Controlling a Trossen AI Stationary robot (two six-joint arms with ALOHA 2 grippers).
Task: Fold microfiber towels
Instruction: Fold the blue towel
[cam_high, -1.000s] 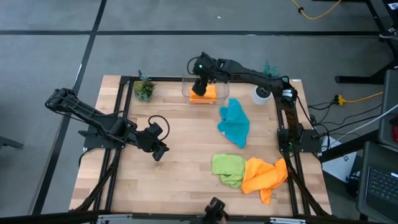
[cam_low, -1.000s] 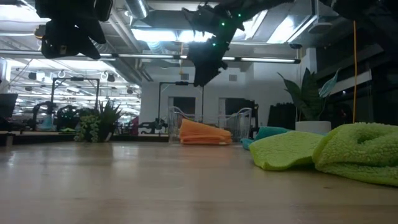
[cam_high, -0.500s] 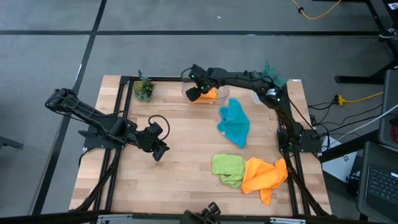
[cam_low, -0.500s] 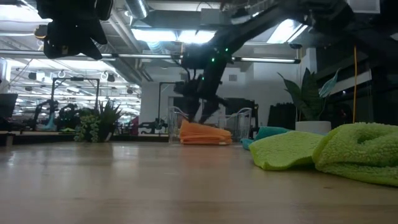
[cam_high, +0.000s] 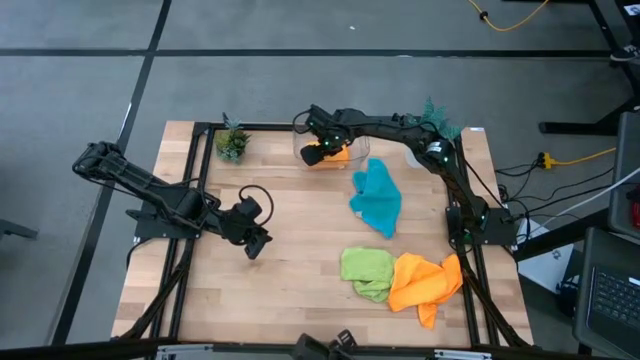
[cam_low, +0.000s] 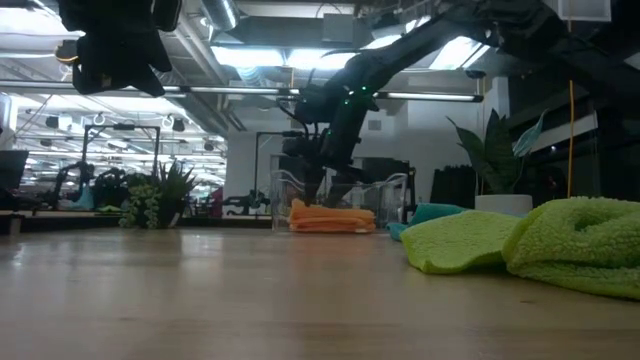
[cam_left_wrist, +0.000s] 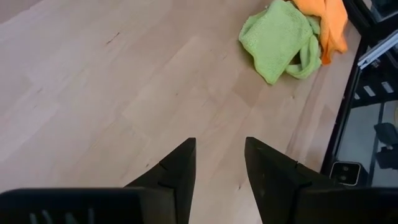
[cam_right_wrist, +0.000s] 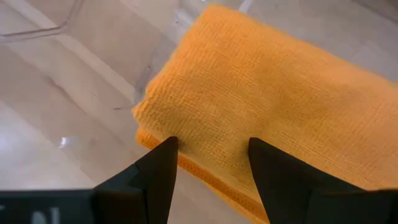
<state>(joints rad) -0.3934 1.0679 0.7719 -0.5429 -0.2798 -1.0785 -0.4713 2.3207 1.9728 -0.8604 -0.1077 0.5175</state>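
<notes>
A folded orange towel (cam_high: 342, 152) lies in the clear bin (cam_high: 362, 140) at the table's far edge. My right gripper (cam_right_wrist: 211, 142) reaches down into the bin, open, its fingertips at the towel's top. A teal towel (cam_high: 378, 197) lies crumpled on the table, right of centre. A green towel (cam_high: 366, 270) and a second orange towel (cam_high: 425, 282) lie bunched together at the near right. My left gripper (cam_left_wrist: 219, 140) hovers open over bare wood at the left, with nothing between its fingers. My right gripper has both spread fingertips (cam_right_wrist: 163, 152) down on the top layer of the folded orange towel, near one folded edge (cam_right_wrist: 155, 121). It comes from above, pointing steeply down into the bin. Nothing is pinched. The towel lies flat on the bin's floor (cam_low: 330, 217).
A small potted plant (cam_high: 232, 143) stands at the far left and another (cam_high: 432, 110) at the far right, in a white pot (cam_high: 419, 153). The bin's clear walls (cam_low: 395, 190) stand close around my right gripper. Bare wood lies across the table's middle and left.
My right gripper has gone down into the bin onto the folded orange towel, rolling its wrist on the way. Most of the drop came early. The towel's raised top now lies flatter.
</notes>
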